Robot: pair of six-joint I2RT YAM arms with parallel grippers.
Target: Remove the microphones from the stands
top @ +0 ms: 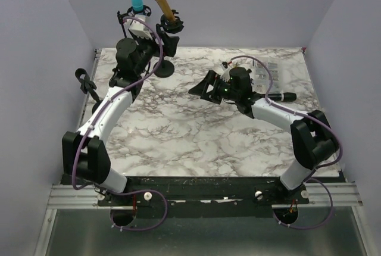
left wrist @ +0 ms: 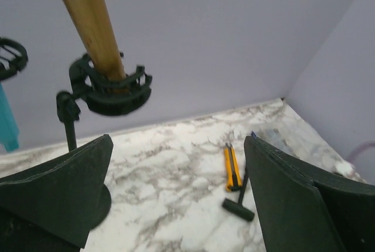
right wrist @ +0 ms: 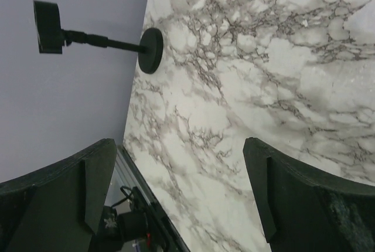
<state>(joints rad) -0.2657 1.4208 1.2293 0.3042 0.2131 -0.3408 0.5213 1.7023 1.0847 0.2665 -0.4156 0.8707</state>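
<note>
A gold-brown microphone (top: 162,1) stands tilted in the black clip (top: 173,25) of a stand with a round base (top: 162,68) at the back of the marble table. In the left wrist view the microphone (left wrist: 88,17) sits in the clip (left wrist: 114,88) above and left of my fingers. My left gripper (top: 168,39) (left wrist: 179,146) is open and empty, just below and in front of the clip, touching nothing. My right gripper (top: 202,87) (right wrist: 179,146) is open and empty over the table's middle.
A blue microphone (top: 137,2) (left wrist: 7,117) sits in a second stand to the left. An empty stand (top: 86,83) (right wrist: 152,50) is at the table's left edge. A yellow knife (left wrist: 231,167) and a black tool (left wrist: 240,196) (top: 283,96) lie at the right.
</note>
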